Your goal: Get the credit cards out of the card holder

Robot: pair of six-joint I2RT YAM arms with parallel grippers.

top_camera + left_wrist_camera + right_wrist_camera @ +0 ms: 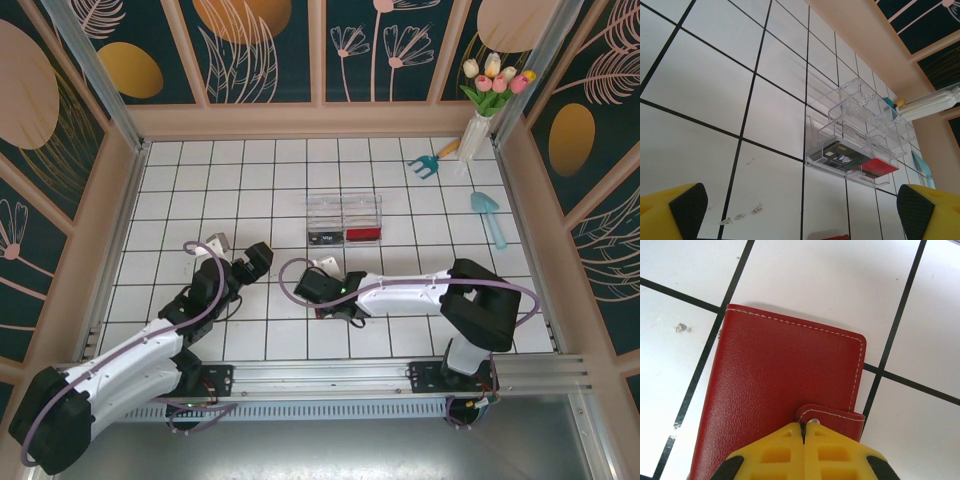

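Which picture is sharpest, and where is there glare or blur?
Right wrist view: sharpest, the dark-red leather card holder shows crisp grain and stitching, a shadow along its top edge. Left wrist view: glints on the clear plastic tray, the left gripper soft at the corners. Top view: even light, faint shadows on the white tiled table.

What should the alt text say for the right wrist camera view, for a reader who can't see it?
A closed red card holder lies flat on a white tiled table, seen close from above. Two yellow fingers, pressed together, have their tips at its small snap tab.
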